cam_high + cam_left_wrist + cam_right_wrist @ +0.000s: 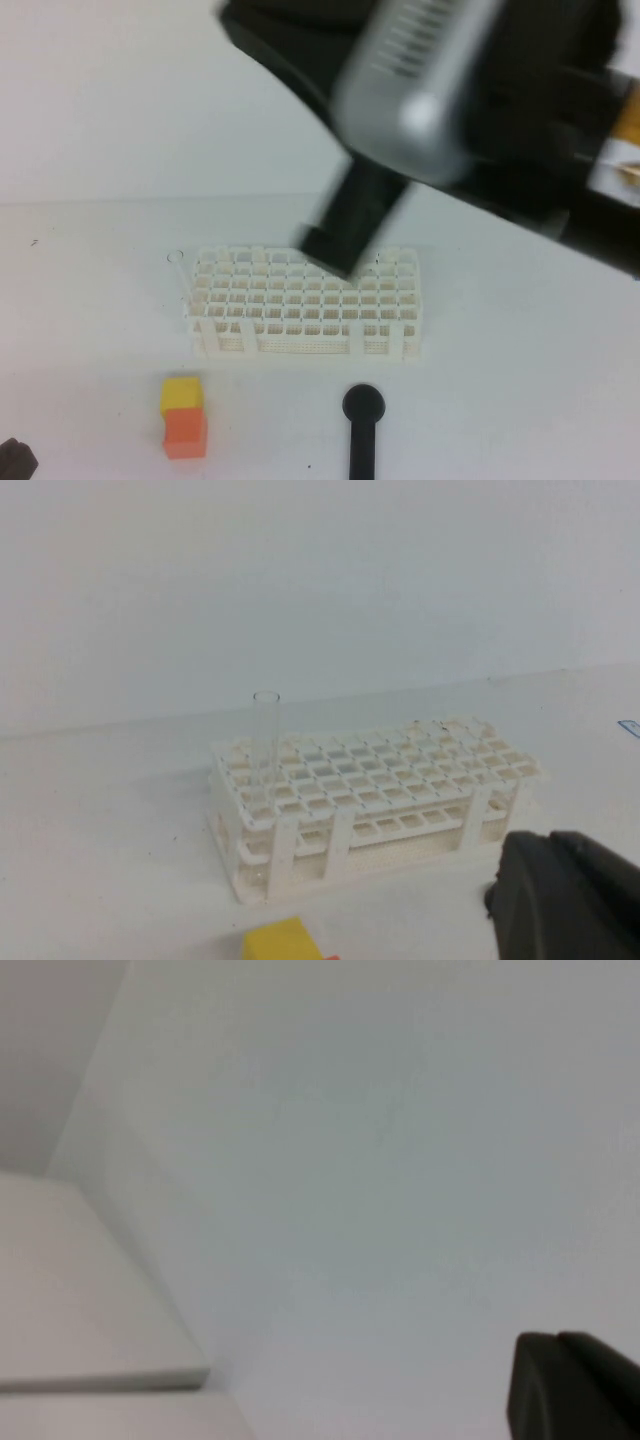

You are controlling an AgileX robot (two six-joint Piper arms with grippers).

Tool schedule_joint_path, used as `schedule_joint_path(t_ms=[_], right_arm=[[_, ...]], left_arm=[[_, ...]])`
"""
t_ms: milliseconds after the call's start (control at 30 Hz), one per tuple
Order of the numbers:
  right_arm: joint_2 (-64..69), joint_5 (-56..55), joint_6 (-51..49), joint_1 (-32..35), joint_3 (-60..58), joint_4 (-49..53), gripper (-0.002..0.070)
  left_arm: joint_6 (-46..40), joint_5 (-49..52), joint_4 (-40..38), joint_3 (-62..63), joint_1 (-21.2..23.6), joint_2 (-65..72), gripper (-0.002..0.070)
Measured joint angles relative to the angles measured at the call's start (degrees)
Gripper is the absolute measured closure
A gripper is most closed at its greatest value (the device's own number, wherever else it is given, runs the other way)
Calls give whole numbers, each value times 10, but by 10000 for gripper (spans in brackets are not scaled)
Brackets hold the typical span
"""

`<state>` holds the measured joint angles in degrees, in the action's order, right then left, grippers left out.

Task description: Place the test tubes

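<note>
Left gripper [14, 461] sits low near the block [184, 418]; right gripper [572, 1385] is up, its arm [420, 90] masking the rack [300, 310]; neither grip is readable.

Bright, even, diffuse light, faint shadow beneath rack [305, 310], white desk [520, 400] washed out, right claw [335, 248] above rack blurred, sheen on silver arm [420, 90], left claw [565, 905] soft-focus, low near desk.

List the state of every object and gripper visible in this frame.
Rack: upright on the table, one hole filled.
Test tube: upright in the rack's near-left corner hole, looks empty.
Yellow-orange block: on the table before the rack, untouched.
Black round-headed tool: lying on the table before the rack.
Right gripper: raised over the rack's back edge.
Left gripper: low at the table's near-left corner.
</note>
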<state>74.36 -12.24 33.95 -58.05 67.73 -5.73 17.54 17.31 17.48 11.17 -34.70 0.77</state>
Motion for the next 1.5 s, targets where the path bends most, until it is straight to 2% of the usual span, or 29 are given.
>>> schedule_joint_path(t_ms=[167,333,467,567,733,900,1000,1367,1433,1500], right_arm=[[-94,56,1,49,-81,-1,677],[-207,58,1,100,-196,-64,678],[-295,44,1,144,-305,-76,678],[-361,42,1,217,-401,-90,678],[-490,81,1,381,-524,-143,678],[-626,138,1,520,-566,-159,678],[-671,157,1,575,-568,-152,678],[-683,165,1,596,-603,-142,678],[-689,167,1,596,-619,-124,678],[-703,169,1,596,-638,-84,678]], left_arm=[[0,0,0,0,0,0,676],[0,0,0,0,0,0,676],[0,0,0,0,0,0,676],[0,0,0,0,0,0,676],[0,0,0,0,0,0,676],[0,0,0,0,0,0,676],[0,0,0,0,0,0,676],[0,0,0,0,0,0,676],[0,-1,-2,0,15,0,676],[0,-1,1,0,60,-3,676]])
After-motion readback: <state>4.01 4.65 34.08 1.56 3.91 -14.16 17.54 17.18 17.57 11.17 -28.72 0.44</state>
